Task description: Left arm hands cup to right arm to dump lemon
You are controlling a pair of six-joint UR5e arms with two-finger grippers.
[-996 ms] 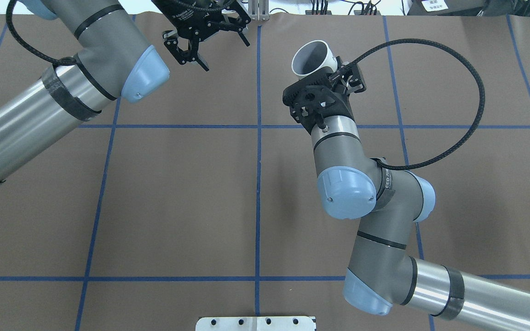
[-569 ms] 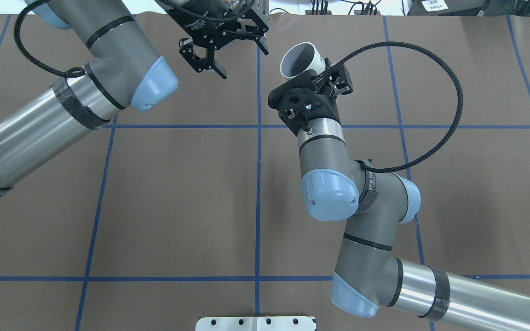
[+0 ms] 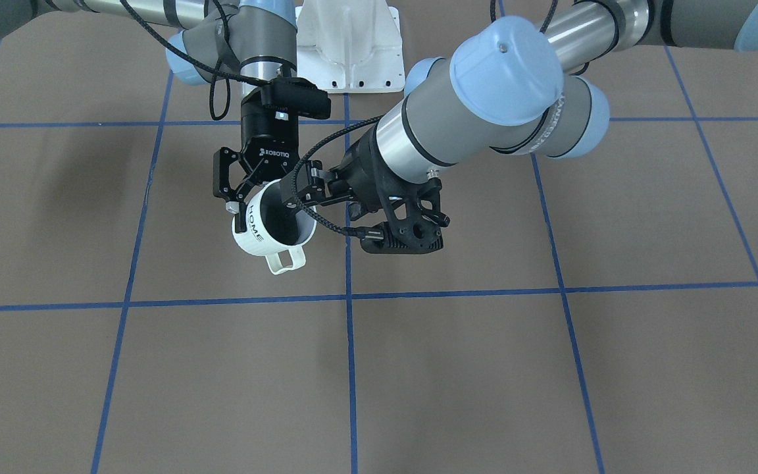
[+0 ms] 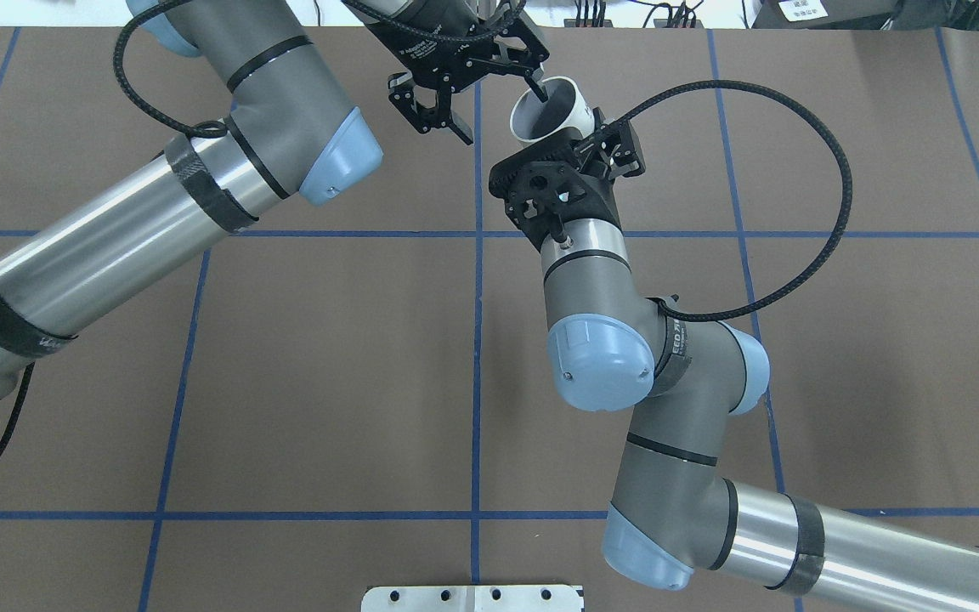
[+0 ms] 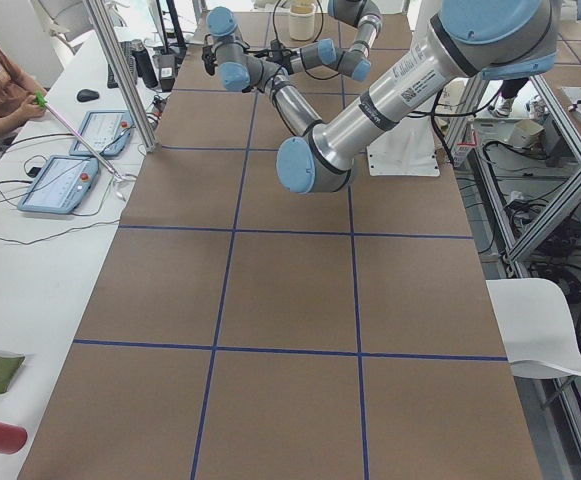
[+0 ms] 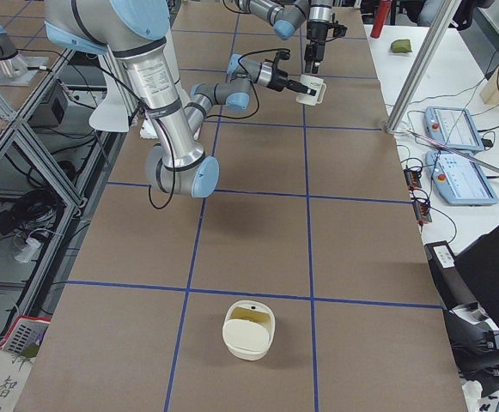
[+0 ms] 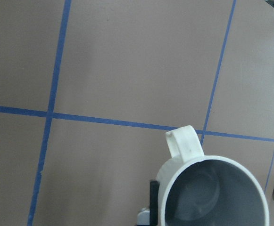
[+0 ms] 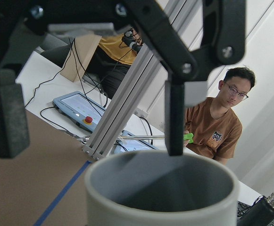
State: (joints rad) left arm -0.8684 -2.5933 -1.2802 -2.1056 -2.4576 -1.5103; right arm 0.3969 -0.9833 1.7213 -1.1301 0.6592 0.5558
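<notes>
The cream-white cup point(image 3: 257, 234) with black "HOME" lettering is held off the table, tilted, handle towards the operators' side. My right gripper point(image 3: 262, 187) is shut on its body; the cup also shows in the overhead view point(image 4: 551, 119) and the right-side view point(image 6: 312, 87). My left gripper point(image 4: 494, 110) is open at the cup's rim: one fingertip overlaps the mouth, the other finger point(image 7: 154, 195) stands outside the wall. The right wrist view shows both open fingers above the rim point(image 8: 160, 197). The grey inside point(image 7: 212, 193) shows no lemon; the lemon is out of view.
The brown table point(image 4: 328, 365) carries a blue tape grid. A cream container point(image 6: 249, 330) stands on it towards the robot's right end. The white base plate point(image 3: 349, 39) sits between the arms. Operators point(image 8: 217, 122) and tablets are beyond the far edge.
My right arm has held the cup nearly still. My left gripper has swung right, still open, from well clear of the cup to its rim.
</notes>
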